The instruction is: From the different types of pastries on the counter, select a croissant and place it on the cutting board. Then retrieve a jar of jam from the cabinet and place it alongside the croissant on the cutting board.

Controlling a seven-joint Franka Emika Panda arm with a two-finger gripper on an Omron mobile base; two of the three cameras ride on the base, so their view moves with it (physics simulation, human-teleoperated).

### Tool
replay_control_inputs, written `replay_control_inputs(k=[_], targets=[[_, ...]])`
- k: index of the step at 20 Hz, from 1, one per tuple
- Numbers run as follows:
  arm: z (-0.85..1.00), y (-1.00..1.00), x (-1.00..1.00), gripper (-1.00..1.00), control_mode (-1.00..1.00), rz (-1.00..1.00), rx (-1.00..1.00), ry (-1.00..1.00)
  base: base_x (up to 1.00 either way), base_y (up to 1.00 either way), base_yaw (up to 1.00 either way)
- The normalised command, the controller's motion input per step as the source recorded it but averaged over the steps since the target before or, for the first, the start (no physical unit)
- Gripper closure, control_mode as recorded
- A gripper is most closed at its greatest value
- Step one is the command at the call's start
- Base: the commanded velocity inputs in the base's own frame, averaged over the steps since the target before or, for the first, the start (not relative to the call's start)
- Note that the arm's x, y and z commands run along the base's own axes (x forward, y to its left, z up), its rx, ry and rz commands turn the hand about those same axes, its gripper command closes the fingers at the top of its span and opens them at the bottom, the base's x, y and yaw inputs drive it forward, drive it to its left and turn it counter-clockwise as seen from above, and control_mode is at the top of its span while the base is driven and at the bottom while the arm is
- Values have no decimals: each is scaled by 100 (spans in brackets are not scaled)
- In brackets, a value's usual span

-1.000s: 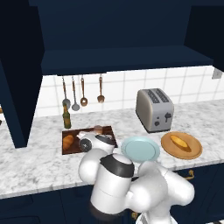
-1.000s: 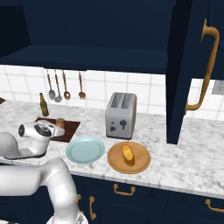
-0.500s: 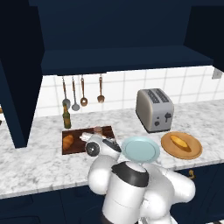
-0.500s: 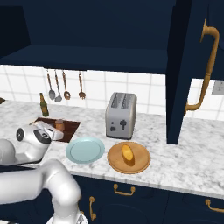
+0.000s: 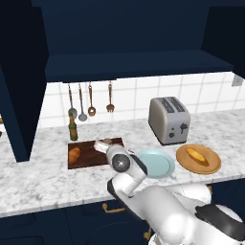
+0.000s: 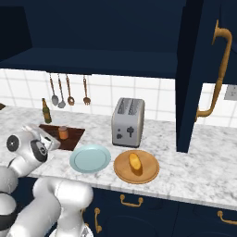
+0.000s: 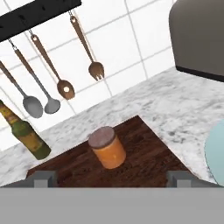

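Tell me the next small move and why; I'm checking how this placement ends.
Probably draw the gripper up and away: its jaws stand open, and the small orange-brown cylindrical jar stands upright on the dark brown rectangular wooden cutting board, touching neither finger.

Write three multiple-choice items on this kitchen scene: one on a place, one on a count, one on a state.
1. The jar of jam stands: A on the cutting board; B on the blue plate; C in the cabinet.
2. Utensils hanging on the wall: A two; B four; C six.
3. The gripper is: A shut on the jar; B shut on a spoon; C open.
Key: 1 A, it stands upright on the dark board; 2 B, four hang there; 3 C, its fingertips stand wide apart, short of the jar.
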Motion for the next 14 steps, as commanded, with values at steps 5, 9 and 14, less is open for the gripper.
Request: replay_control_inputs(k=[5,9,14], targets=[[100,-8,-100,-100,-100,4,4,8,0,0,0],[100,-29,-100,-100,-100,11,0,4,0,0,0],[100,-37,-100,-100,-100,16,-1,0,0,0,0]])
